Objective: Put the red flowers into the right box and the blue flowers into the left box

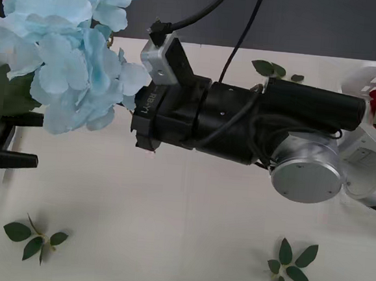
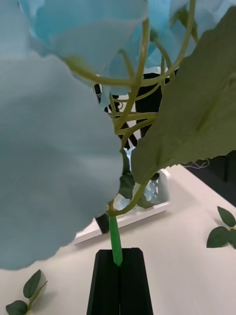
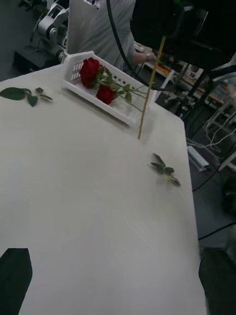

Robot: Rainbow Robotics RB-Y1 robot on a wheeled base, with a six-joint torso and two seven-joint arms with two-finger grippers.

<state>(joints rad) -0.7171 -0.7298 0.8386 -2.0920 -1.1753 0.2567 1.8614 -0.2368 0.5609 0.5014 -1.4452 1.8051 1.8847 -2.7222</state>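
Item: blue flowers (image 2: pixel 116 241), stem clenched in my right gripper (image 2: pixel 118 263), long axis upright, bloom toward twelve o'clock. My left gripper (image 3: pixel 115 280) spread, empty.

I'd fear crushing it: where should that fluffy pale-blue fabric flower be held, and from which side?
By the thin green stem just under the pale-blue hydrangea bloom, coming from the stem's end: the petals and the broad leaf look floppy, the stem narrow and likely firmer. The right gripper is shut there; the left gripper hangs open.
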